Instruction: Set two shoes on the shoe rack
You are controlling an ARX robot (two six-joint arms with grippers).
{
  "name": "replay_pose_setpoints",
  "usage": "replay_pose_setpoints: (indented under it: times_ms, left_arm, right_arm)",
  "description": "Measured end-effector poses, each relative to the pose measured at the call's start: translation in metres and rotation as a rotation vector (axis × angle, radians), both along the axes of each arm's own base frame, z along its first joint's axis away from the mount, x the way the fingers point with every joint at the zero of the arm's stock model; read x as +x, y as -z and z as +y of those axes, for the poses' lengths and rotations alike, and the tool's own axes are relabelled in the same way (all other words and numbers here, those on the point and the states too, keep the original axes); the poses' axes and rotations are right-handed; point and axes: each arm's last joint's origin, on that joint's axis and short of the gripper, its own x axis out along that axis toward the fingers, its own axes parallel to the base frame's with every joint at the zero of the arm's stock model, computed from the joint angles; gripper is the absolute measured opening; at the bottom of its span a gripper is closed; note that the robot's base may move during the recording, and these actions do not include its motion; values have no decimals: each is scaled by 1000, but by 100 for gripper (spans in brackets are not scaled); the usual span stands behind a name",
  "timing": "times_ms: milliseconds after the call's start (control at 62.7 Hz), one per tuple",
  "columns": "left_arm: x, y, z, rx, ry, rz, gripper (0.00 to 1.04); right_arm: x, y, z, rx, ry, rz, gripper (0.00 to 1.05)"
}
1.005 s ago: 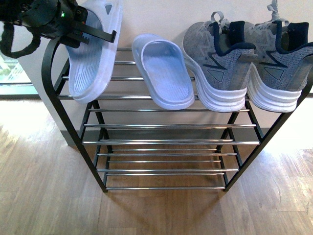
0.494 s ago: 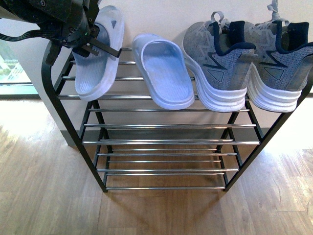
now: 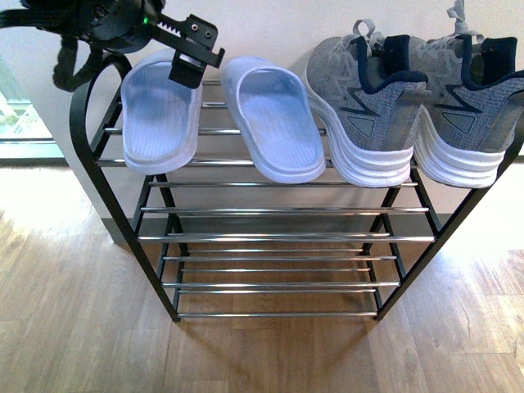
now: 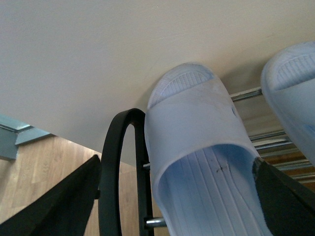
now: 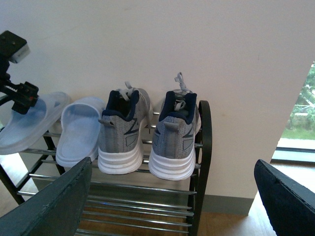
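Two grey knit sneakers [image 3: 364, 106] [image 3: 467, 106] with white soles stand side by side, heels toward me, on the right of the shoe rack's [image 3: 106, 196] top tier. In the right wrist view the sneakers [image 5: 123, 128] [image 5: 174, 132] sit well beyond my right gripper [image 5: 172, 211], which is open and holds nothing. My left gripper [image 3: 195, 51] hovers open over the far end of a pale blue slipper [image 3: 160, 115] at the top tier's left. In the left wrist view that slipper [image 4: 197, 128] lies between the spread fingers, free of them.
A second pale blue slipper [image 3: 274, 123] lies between the first slipper and the sneakers. The three lower tiers of chrome bars [image 3: 278, 236] carry nothing. A cream wall stands right behind the rack, with wooden floor [image 3: 74, 311] around it and a window at each side.
The left slipper was tilted up in my left gripper; now it lies flat on the top tier. The gripper has let go and shifted right, to the slipper's far end.
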Motion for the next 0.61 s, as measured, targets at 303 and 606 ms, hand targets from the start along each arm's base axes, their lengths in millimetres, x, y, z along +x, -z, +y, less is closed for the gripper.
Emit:
replay_pose_setpoints:
  times_ms: [303, 606]
  left_arm:
    - [-66, -35, 24, -163, -21, -109, 95]
    - [-176, -61, 88, -252, -82, -237, 95]
  right_arm:
    - [0, 0, 0, 0, 0, 0, 95]
    - [0, 0, 0, 0, 0, 0, 95]
